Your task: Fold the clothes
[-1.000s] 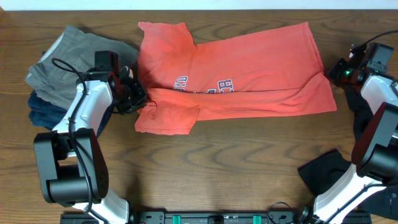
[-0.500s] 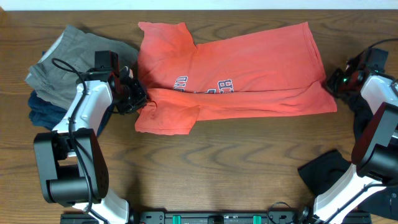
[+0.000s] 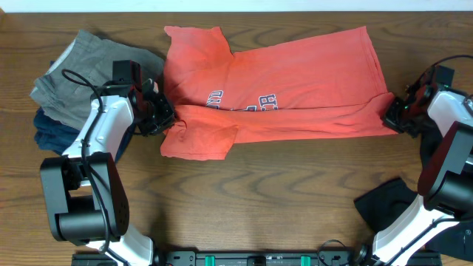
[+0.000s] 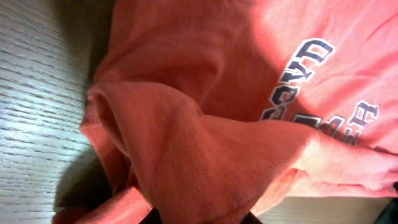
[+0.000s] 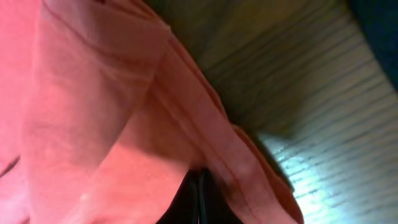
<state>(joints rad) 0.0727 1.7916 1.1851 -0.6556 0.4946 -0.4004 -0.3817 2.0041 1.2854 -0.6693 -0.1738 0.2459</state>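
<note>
The shirt (image 3: 295,81) lies mid-worktop (image 3: 281,185) with one lengthwise fold made. The left tool (image 3: 168,122) pinches its left end and the right tool (image 3: 390,117) its right end. Cross-folds remain, as does the grey pile (image 3: 70,81) left of the shirt.
</note>
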